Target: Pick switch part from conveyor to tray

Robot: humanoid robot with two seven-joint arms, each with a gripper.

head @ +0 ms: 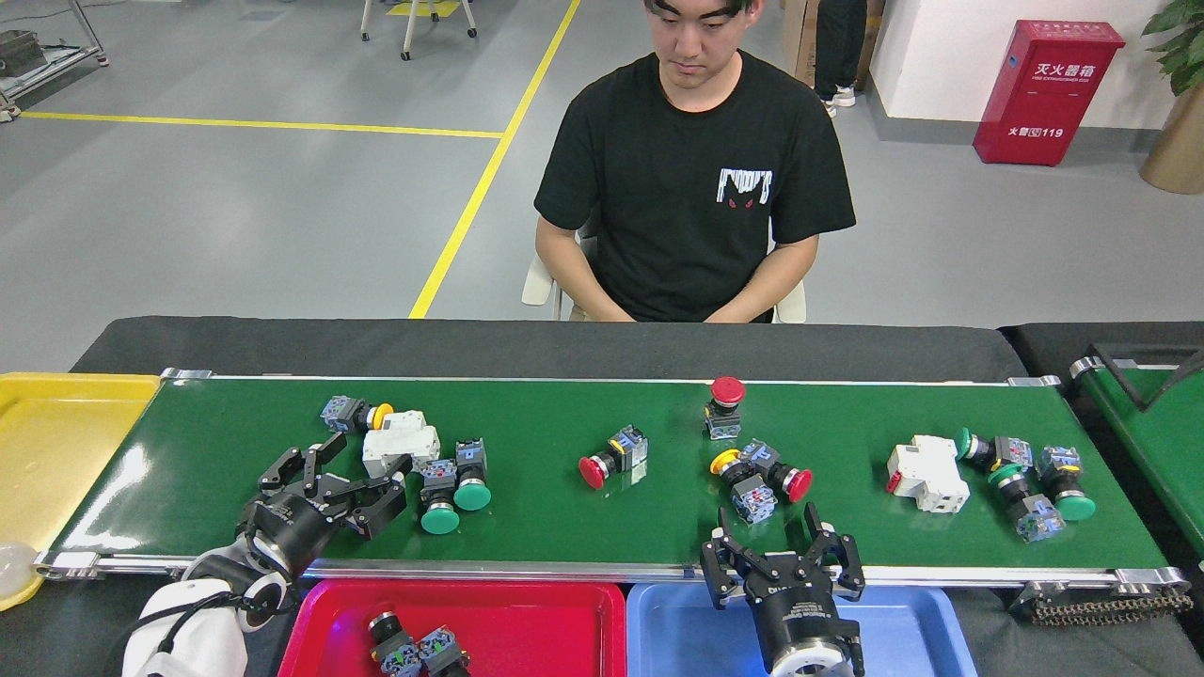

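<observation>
Plainly, both arms are reaching over the near rail of the conveyor (pixel 602 527) for a pick, and neither holds anything yet. At lower left the left gripper (pixel 350 481) stands with its jaws spread wide, empty, its tips just beside the cluster of a white breaker block (pixel 400 446) and two green-capped switch parts (pixel 454 484) — I judge that it should single out one green part and close across the body, not the round cap, so that the neighbours are not dragged along. Below it the red tray (pixel 527 625) already holds a couple of switch parts (pixel 414 651). Right of centre the right gripper (pixel 777 541) is likewise open and empty, hanging over the near rail just below a knot of yellow- and red-capped switch parts (pixel 760 480); since the belt may be carrying parts along, it would be wise to aim slightly ahead and come straight down. The blue tray (pixel 912 630) beneath it shows nothing inside where visible. Writing: small white lettering on the left claw, too small to read surely; a white graphic on the seated person's black shirt (pixel 743 185); and at upper right a red fire cabinet (pixel 1046 83) with Chinese characters and "119".
</observation>
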